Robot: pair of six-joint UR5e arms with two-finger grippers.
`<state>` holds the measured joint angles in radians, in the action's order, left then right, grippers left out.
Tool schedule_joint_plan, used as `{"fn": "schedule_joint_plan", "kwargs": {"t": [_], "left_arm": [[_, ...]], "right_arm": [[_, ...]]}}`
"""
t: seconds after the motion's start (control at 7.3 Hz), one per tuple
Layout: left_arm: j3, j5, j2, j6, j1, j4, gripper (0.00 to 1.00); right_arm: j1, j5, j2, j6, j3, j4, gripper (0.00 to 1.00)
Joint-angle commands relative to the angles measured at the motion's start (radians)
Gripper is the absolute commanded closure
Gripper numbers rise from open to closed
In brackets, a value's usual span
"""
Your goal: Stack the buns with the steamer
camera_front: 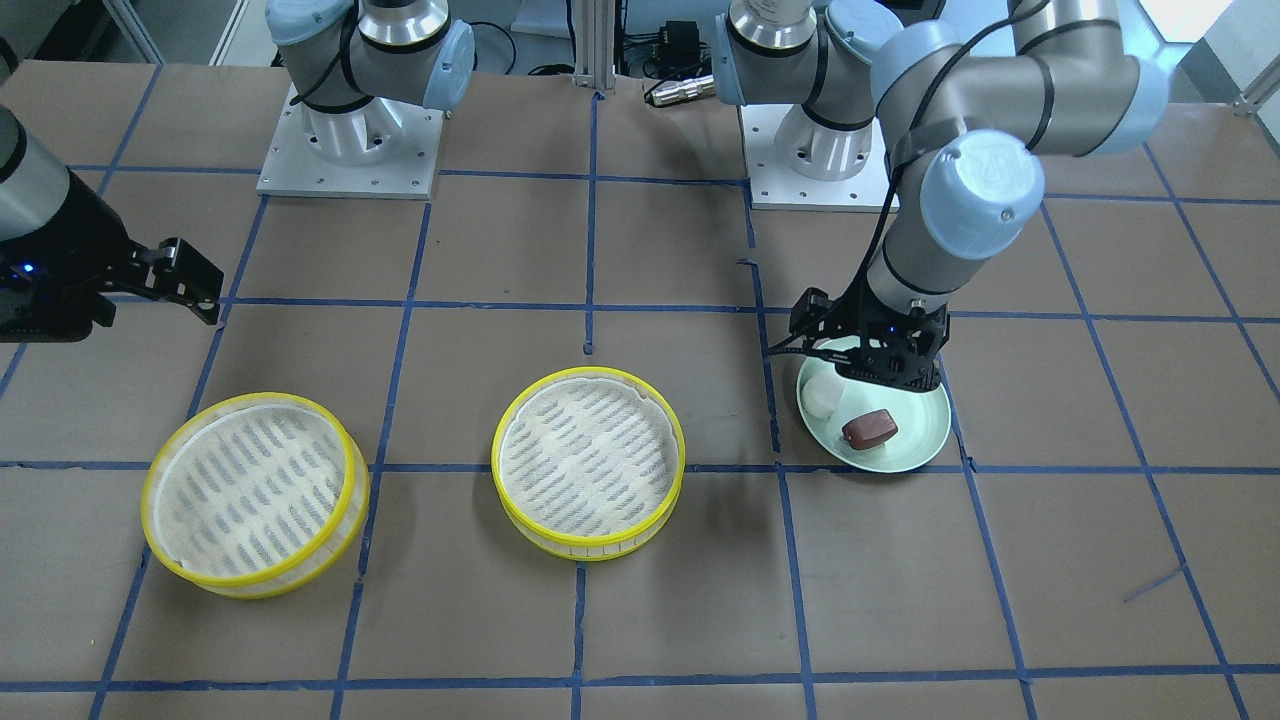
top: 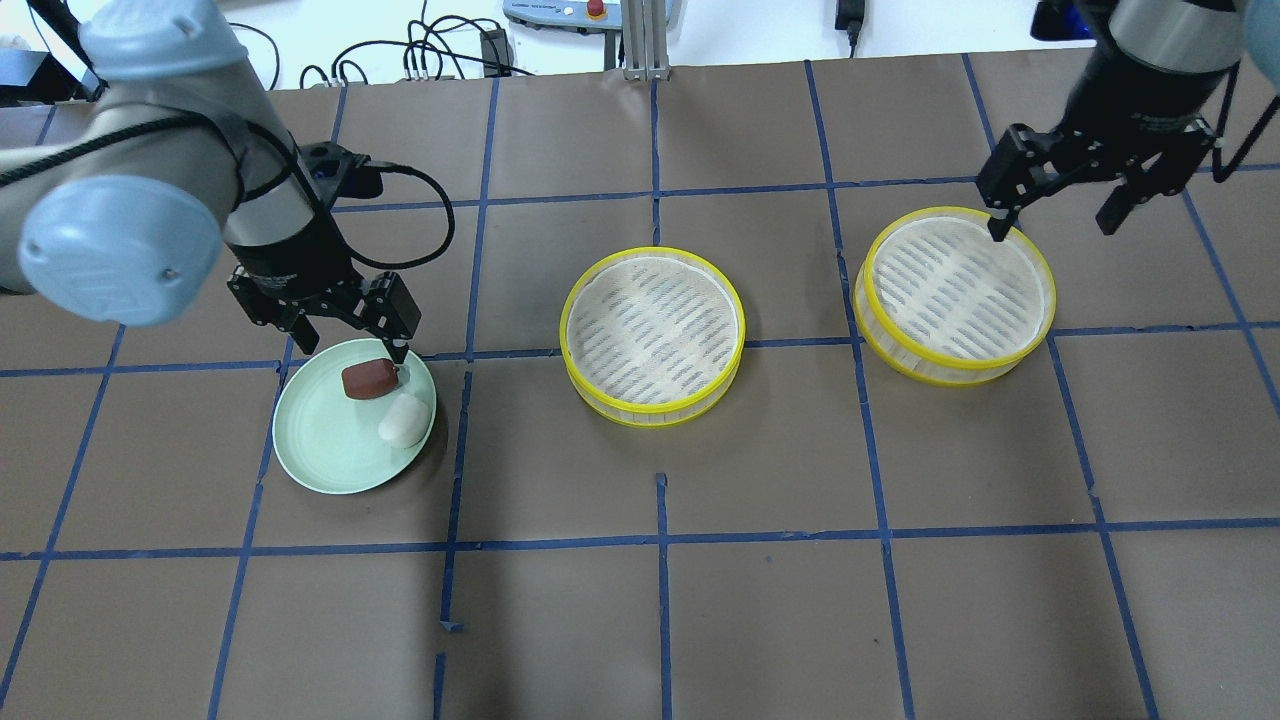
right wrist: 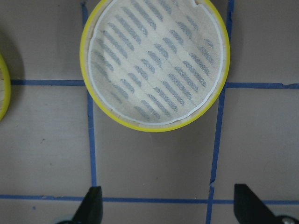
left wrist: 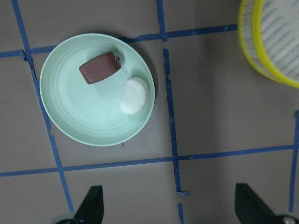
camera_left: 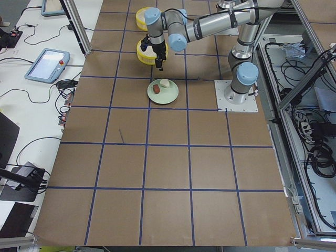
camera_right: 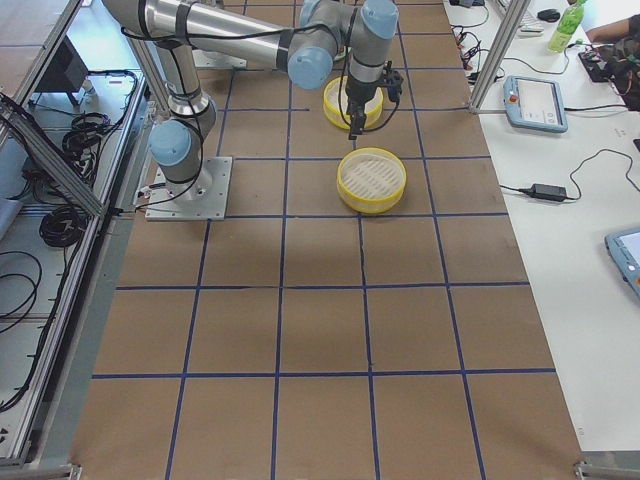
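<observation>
Above the pale green plate [top: 320, 450], the left gripper [top: 348, 342] hovers, jaws apart. The white bun [top: 403, 421] and brown bun [top: 368, 379] lie on it, unpicked. The likely next move is to descend and close on one.

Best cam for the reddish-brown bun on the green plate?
Left wrist view: the brown bun is large, sharp and unobstructed on the green plate. Overhead and front-facing show it too, but much smaller. Exterior left gives only a tiny dark spot. Exterior right and right wrist don't show it.
</observation>
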<state>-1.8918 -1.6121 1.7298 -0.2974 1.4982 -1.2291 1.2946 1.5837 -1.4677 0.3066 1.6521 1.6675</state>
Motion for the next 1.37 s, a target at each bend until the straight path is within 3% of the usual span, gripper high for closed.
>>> {"fn": "schedule_joint_plan", "kwargs": {"t": [0.0, 0.27, 0.41, 0.55, 0.96, 1.1, 1.23], "left_arm": [[-0.049, -0.008, 0.118, -0.038, -0.004, 0.160, 0.08], [-0.081, -0.005, 0.132, -0.042, -0.004, 0.164, 0.17], [-0.090, -0.008, 0.132, -0.042, -0.004, 0.163, 0.34], [-0.096, -0.011, 0.131, -0.043, -0.004, 0.161, 0.36], [-0.084, -0.011, 0.128, -0.040, -0.007, 0.151, 0.93], [-0.079, -0.008, 0.120, -0.045, -0.036, 0.140, 1.00], [-0.058, -0.005, 0.113, -0.048, -0.056, 0.131, 1.00]], "right_arm": [[-0.027, 0.007, 0.088, 0.069, 0.099, 0.212, 0.00], [-0.029, 0.012, 0.128, 0.077, 0.132, 0.323, 0.00], [-0.058, 0.022, 0.215, 0.094, 0.135, 0.442, 0.00], [-0.099, 0.015, 0.234, 0.107, 0.135, 0.466, 0.00], [-0.106, 0.010, 0.300, 0.111, 0.137, 0.517, 0.01], [-0.106, 0.012, 0.306, 0.112, 0.137, 0.518, 0.09], [-0.106, 0.012, 0.317, 0.112, 0.135, 0.520, 0.20]]}}
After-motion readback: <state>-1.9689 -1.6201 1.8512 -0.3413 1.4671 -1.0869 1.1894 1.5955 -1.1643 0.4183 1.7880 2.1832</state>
